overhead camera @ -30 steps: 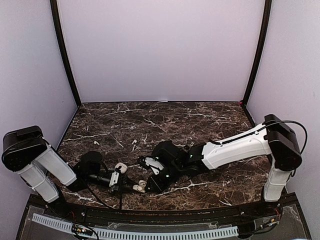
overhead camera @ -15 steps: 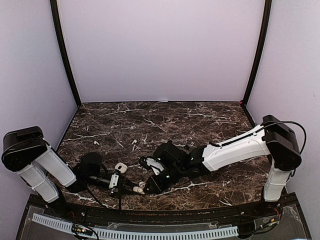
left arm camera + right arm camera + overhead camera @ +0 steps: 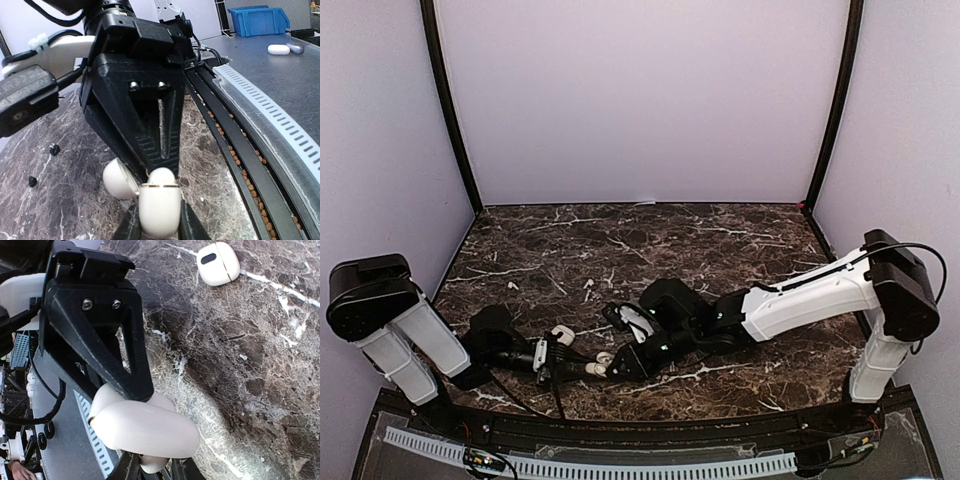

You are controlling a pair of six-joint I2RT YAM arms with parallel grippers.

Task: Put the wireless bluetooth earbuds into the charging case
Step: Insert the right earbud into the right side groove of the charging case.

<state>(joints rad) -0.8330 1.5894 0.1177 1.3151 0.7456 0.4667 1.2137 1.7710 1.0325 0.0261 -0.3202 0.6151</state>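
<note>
A white charging case stands upright in my left gripper, which is shut on its body; the lid hangs open to the left. In the top view the case is near the table's front edge, between the two grippers. My right gripper reaches down onto the case's open top, with a small white earbud between its fingertips. Whether the fingers still press on it does not show. A white dome sits in the case's mouth. Two black earbuds lie on the marble behind.
A second white case, also seen from above, lies just behind the left gripper. Loose white earbuds lie further back on the marble, one more to the left. A slotted white rail runs along the front edge.
The right arm's wrist has shifted to the right while its fingertips stay at the case. The left gripper has kept hold of the case.
</note>
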